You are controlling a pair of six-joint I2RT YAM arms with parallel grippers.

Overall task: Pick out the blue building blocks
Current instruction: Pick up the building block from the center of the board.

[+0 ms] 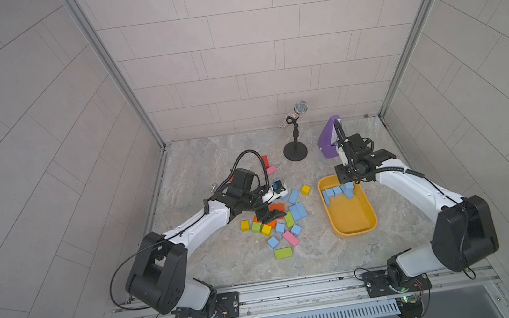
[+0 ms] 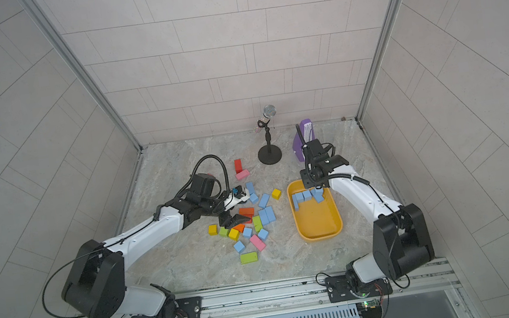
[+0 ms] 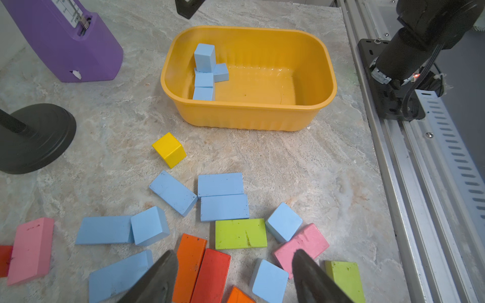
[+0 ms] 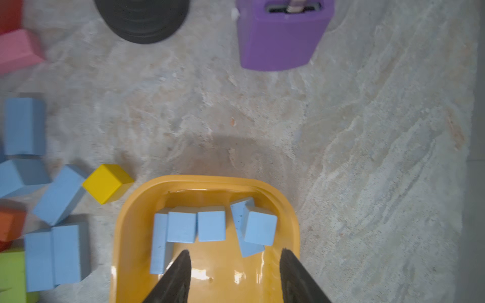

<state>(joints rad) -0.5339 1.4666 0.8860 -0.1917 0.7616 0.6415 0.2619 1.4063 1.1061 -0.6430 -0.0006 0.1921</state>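
**Blue-block sorting, partly done: hazards at the pile and at the tub**

The right gripper (image 4: 235, 251) is shown low over the far end of the yellow tub (image 4: 126, 236). Its jaws are moderately apart with nothing between them. About five blue building blocks (image 4: 211, 227) are crowded against that end wall, one cube propped on a tilted brick. The remaining blue blocks (image 3: 173, 192) are scattered on the marbled tabletop (image 3: 288, 162) among other colours, outside the tub. The left gripper (image 3: 235, 254) is held over this pile, jaws wide and empty. An orange brick (image 3: 190, 265) and a red brick (image 3: 212, 275) lie beneath the gap, and a blue cube (image 3: 269, 280) lies just beside one finger.

Several failures can be foreseen:

- **Wrong colour:** if the left gripper were lowered as aligned, the orange or red brick could be gripped.
- **Double pick:** two blue bricks (image 3: 224, 207) lie side by side and touching, so both might be taken together or one knocked askew.
- **Crowded neighbour:** a second blue cube (image 3: 284, 221) appears to touch a pink brick (image 3: 301, 246), leaving little room for a finger, and neighbours could be shoved.
- **Bounce-out:** a block released onto the crowded end of the tub could glance off the propped cube and be thrown over the rim.
- **Tub dragged:** the tub looks light, and it could be dragged if its rim were caught on withdrawal.
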